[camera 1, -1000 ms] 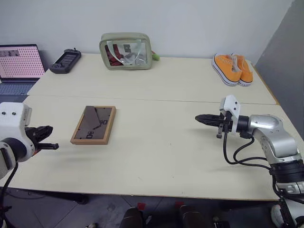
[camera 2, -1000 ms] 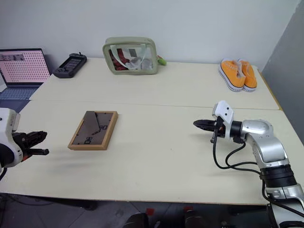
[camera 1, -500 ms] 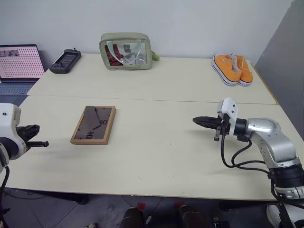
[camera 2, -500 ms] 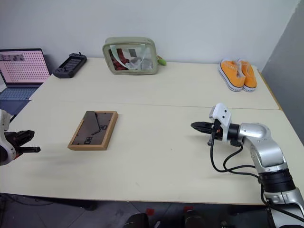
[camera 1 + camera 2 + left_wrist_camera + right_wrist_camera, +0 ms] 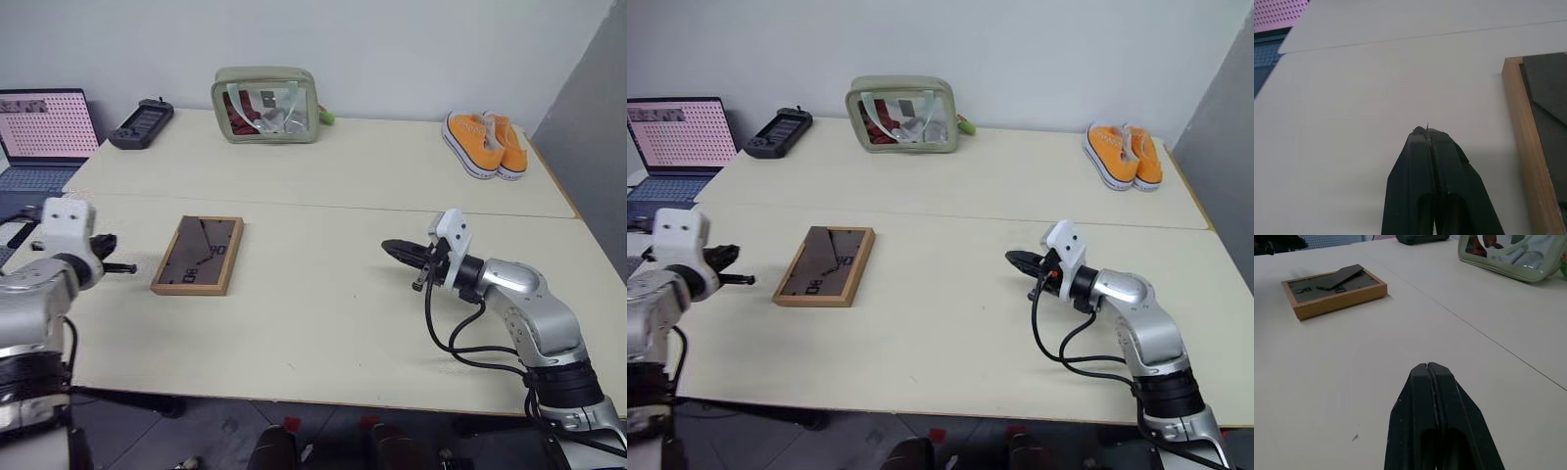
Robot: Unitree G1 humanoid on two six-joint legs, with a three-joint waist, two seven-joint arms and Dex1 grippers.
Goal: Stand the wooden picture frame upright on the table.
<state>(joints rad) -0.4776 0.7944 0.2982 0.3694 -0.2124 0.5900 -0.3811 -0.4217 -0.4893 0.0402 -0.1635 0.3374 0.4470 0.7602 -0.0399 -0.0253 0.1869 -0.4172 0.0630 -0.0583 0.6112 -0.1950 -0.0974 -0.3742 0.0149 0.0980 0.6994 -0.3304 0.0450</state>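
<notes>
On the table, the wooden picture frame lies face-down.

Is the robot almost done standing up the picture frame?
Not yet. The picture frame lies flat, back side up, on the table, so nothing is done. The left gripper, shut, is beside the frame without touching it; the right gripper is shut and farther off. Grabbing and standing it up are left.

Matt light-wood picture frame
</notes>
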